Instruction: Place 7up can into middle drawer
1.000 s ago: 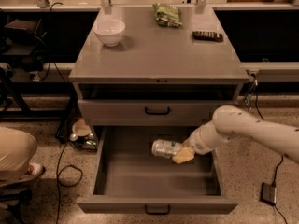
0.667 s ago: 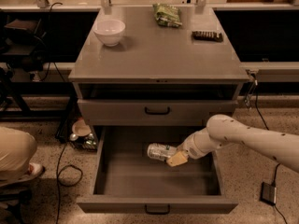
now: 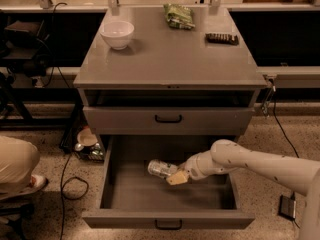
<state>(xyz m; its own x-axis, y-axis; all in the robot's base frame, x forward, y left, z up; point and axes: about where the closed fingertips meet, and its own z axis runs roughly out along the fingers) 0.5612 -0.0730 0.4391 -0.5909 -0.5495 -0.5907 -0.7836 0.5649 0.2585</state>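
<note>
Low in the frame, the gripper (image 3: 176, 177) reaches into the open drawer (image 3: 150, 198), jaws clamped on the can (image 3: 161, 167), held sideways near its right end. I'd lower it onto the drawer bottom before releasing, gently, so it can't roll.

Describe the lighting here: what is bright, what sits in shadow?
Camera view: warm, dim light; the white bowl and cabinet top are brightest; the open drawer is shaded inside, though the 7up can, held over its tray by the gripper, catches a highlight.
</note>
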